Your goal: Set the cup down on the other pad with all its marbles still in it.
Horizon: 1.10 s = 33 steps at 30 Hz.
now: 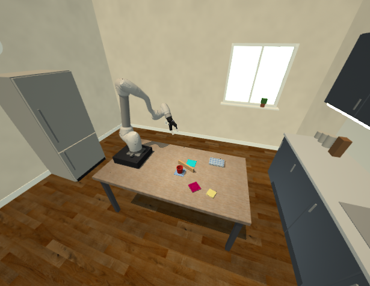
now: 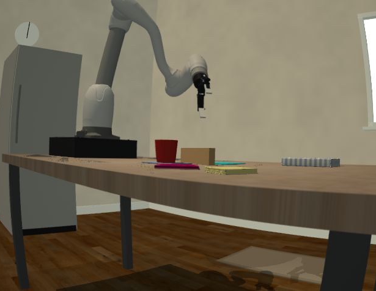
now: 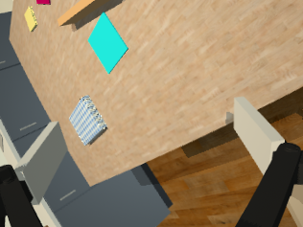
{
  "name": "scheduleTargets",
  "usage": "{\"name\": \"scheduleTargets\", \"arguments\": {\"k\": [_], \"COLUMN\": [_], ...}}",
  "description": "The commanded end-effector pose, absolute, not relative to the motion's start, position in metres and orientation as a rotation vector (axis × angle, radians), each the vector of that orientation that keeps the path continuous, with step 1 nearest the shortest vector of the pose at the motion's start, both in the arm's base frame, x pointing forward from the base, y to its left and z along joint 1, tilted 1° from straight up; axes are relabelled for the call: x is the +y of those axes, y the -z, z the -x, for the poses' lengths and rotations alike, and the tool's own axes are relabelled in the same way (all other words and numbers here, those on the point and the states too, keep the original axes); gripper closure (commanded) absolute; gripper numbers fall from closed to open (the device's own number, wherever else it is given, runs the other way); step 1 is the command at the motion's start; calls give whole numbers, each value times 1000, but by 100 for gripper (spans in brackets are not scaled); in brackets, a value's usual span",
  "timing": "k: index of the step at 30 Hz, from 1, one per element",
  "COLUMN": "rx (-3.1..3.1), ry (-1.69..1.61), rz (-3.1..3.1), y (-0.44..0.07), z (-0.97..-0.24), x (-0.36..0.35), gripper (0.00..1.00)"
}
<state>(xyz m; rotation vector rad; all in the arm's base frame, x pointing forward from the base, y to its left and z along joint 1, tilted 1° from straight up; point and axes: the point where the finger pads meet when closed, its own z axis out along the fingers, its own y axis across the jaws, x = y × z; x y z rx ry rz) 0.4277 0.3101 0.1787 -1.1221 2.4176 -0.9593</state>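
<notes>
Marbles in the cup (image 1: 179, 169) perhaps hidden.

Wooden table (image 1: 148, 181), pads, rail (image 1: 186, 166), arm base (image 1: 123, 160)

The top view looks down from high in the room onto the whole table (image 1: 141, 187). The exterior view sits low at the table's edge, facing the wall. The wrist view looks down from above the table's far edge. All three share the tabletop.

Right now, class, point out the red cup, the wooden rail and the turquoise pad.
Red cup (image 1: 179, 169): top view, on its side wall.
Wooden rail (image 3: 88, 7): wrist view, on its long top face.
Turquoise pad (image 3: 107, 42): wrist view, at its middle.
</notes>
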Motion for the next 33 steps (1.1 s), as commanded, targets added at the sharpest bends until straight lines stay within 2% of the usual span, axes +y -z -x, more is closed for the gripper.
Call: {"name": "scheduleTargets", "arguments": {"k": [1,17,18,25,33], "rx": [2418,2418,2418,2520,2772], "ry": [959,959,959,918,780], "rz": [1122,1122,1122,967,393], "y": [-179,-179,-179,-169,-135], "z": [-428,-428,-428,-440,-481], "x": [310,310,310,292,222], "gripper": [0,0,100,100,100]}}
